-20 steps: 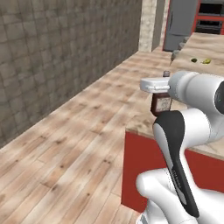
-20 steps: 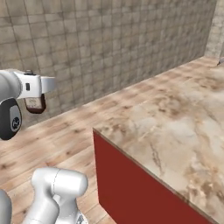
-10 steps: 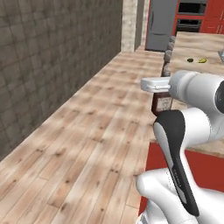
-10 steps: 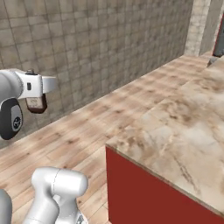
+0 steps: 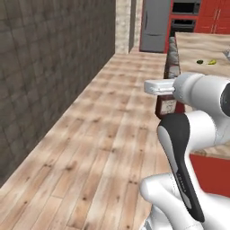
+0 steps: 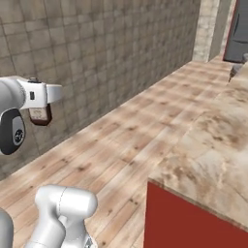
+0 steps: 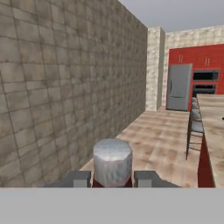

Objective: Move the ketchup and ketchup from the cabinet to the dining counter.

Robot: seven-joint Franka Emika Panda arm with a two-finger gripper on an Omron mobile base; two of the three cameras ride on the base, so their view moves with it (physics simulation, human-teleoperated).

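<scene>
The tool [image 7: 113, 178] was clenched on a ketchup bottle [image 5: 166, 105], its two fingers [image 7: 79, 178] flanking the neck just under the grey cap [image 7: 112, 161]. The bottle hung upright in the air above the wooden floor [image 5: 103, 148], not resting on anything. The dining worktop [image 6: 213, 155] lay at about three o'clock from the bottle in the right base view, well apart from it. A tiled wall [image 6: 97, 53] stood behind.

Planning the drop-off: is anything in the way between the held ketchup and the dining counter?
Nothing visible. The gripper holds the ketchup over the wood floor, beside the dining counter. The near stretch of its top looks bare; stools line its side farther down.
</scene>
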